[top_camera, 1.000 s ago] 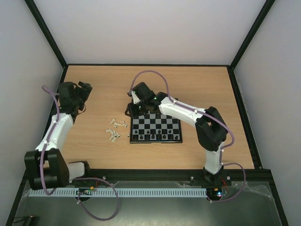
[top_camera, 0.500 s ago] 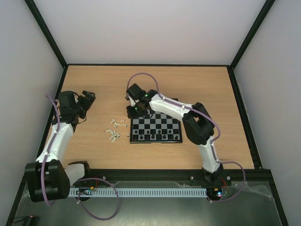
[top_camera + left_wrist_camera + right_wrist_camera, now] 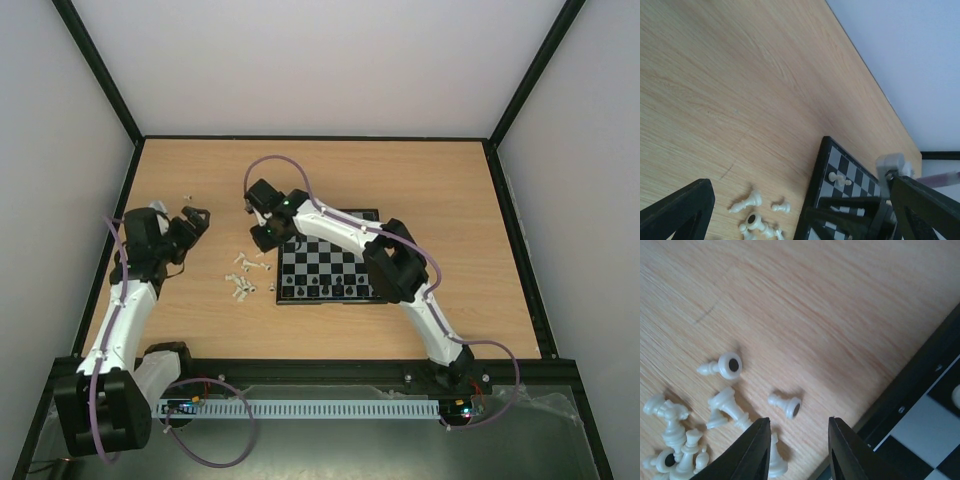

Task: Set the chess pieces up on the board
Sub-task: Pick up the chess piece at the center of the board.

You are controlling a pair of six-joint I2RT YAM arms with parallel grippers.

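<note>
Beside the board (image 3: pixel 340 266), toppled cream-white chessmen (image 3: pixel 784 405)

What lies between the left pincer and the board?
Loose white chess pieces on the table, with the right pincer hovering there too; top view shows it.

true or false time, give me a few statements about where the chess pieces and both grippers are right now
1. The cream-white plastic chess pieces lie loosely scattered on the wooden table, left of the black and silvery-grey checked board. True.
2. The right gripper is clamped on a black piece. False: its jaws stand apart with nothing between them, above the cream-white pieces.
3. The left gripper is open and empty. True.
4. The black pieces are on the table. False: they are on the board, along its near edge.
5. No cream piece is on the board. False: the left wrist view shows one cream piece on it.
</note>
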